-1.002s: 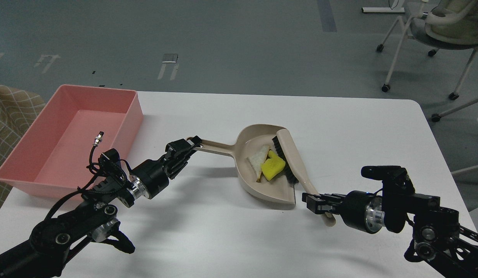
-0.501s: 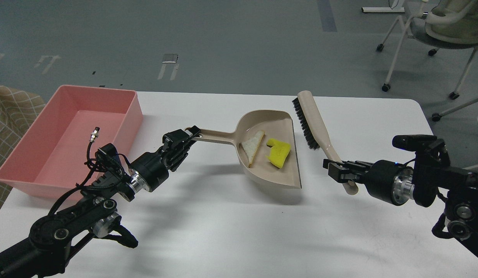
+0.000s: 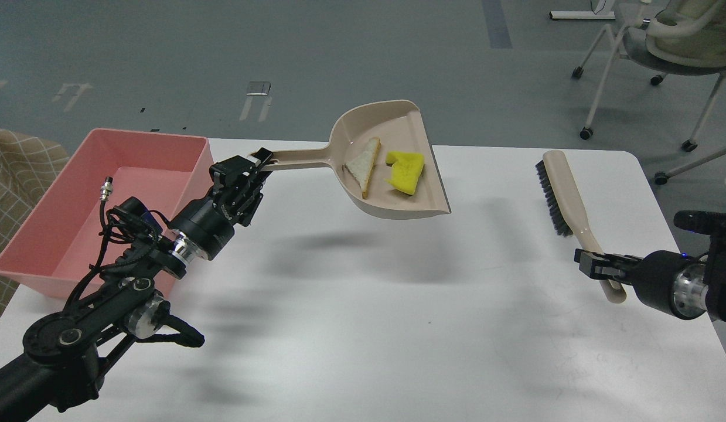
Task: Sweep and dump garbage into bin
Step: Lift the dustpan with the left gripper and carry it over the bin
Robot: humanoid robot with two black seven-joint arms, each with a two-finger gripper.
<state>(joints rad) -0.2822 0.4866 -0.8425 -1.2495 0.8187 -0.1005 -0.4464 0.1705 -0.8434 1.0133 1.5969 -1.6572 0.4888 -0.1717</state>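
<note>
My left gripper [image 3: 249,167] is shut on the long handle of the beige dustpan [image 3: 424,193] and holds it in the air above the white table. In the pan lie the garbage scraps: a notched yellow spongy chunk [image 3: 406,171] and a thin white wedge with a brown crust edge [image 3: 363,165]. The pink bin [image 3: 52,246] stands at the table's left, to the left of the raised pan, and looks empty. My right gripper [image 3: 594,266] is shut on the handle of the beige black-bristled brush [image 3: 565,193] over the table's right side.
The white table [image 3: 363,328] carries shadows of the pan and arms. A wheeled chair [image 3: 661,53] stands on the floor at the back right. A checked cloth [image 3: 17,170] lies beyond the table's left edge.
My left gripper has lifted the dustpan with both scraps off the table, up and back towards the bin. My right gripper has carried the brush out of the pan to the right.
</note>
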